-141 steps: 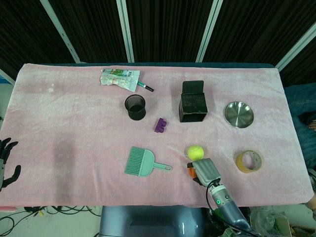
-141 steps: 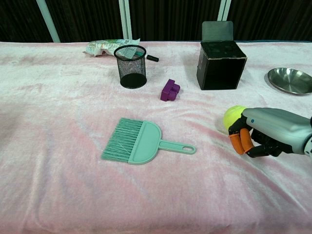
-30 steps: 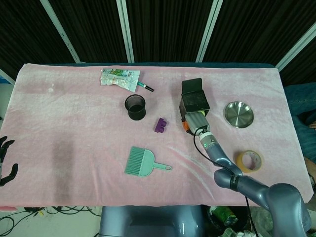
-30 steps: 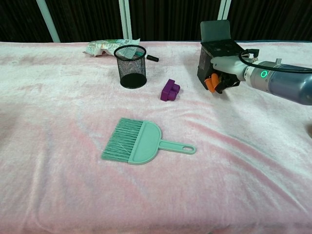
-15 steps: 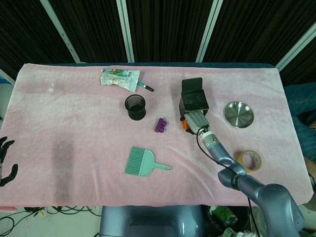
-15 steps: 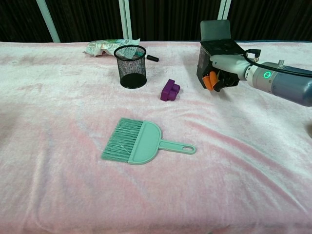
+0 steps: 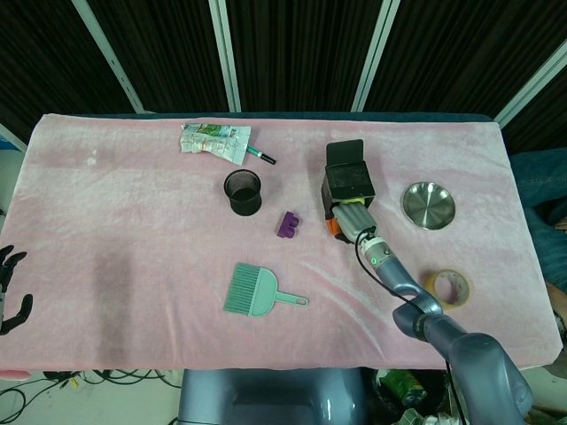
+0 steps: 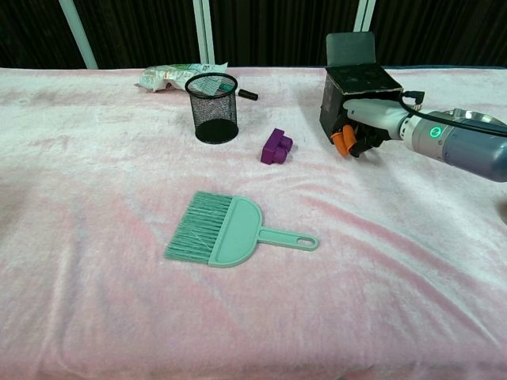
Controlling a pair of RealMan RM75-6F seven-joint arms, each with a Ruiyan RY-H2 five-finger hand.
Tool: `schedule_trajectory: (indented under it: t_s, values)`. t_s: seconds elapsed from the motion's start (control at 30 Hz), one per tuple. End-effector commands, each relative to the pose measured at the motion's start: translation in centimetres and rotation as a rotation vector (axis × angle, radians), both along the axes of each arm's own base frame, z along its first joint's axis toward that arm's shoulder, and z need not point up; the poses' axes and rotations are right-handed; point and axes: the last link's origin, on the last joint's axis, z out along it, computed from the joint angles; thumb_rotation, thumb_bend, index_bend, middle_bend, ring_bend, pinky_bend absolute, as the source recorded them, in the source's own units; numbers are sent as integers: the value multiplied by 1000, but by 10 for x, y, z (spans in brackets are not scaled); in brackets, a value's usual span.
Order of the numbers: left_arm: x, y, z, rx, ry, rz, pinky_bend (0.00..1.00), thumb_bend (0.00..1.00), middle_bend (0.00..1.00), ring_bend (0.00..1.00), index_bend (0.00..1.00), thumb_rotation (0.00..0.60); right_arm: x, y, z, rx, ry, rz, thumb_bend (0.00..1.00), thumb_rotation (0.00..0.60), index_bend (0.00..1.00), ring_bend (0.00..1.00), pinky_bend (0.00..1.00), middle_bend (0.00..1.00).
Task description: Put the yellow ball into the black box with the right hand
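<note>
The black box (image 7: 347,181) (image 8: 358,101) stands open-fronted at the back right, its lid up behind it. My right hand (image 7: 352,217) (image 8: 360,128) hangs just in front of the box's front face, fingers loosely bent and apart, orange fingertips (image 8: 341,142) pointing down, the yellow ball partly visible at it. Only the head view shows a sliver of the yellow ball; the box's inside is dark. My left hand (image 7: 9,288) rests off the table's near left edge with its fingers spread and nothing in them.
A purple block (image 8: 276,146) lies left of the box, a black mesh cup (image 8: 211,107) further left, a green hand brush (image 8: 226,229) in the middle. A steel bowl (image 7: 429,204) and a tape roll (image 7: 447,288) sit to the right. A packet and pen (image 7: 217,140) lie at the back.
The right hand has drawn back and sunk a little from the box's top edge. The yellow seen at the hand earlier is now mostly hidden.
</note>
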Motion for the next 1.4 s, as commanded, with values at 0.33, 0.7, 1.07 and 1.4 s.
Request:
schedule_trajectory:
  t_s: [0.33,0.7,1.07,1.4]
  values:
    - [0,0,0,0,0,2,0,428,68,40,158,600,-3,-5,-1,-1,10,-16,829,600,1000,922,1000,814]
    - [0,0,0,-2,0,3,0,428,68,40,158,600,-3,-8,7,-30,1,1,830,600,1000,900,1000,792]
    - [0,0,0,-3,0,4,0,428,68,40,157,600,-27,10,31,-14,36,27,796,600,961,852,970,732]
    - [0,1,0,-5,-8,2,0,428,68,40,158,600,-61,70,107,43,22,-123,381,600,241,348,402,268]
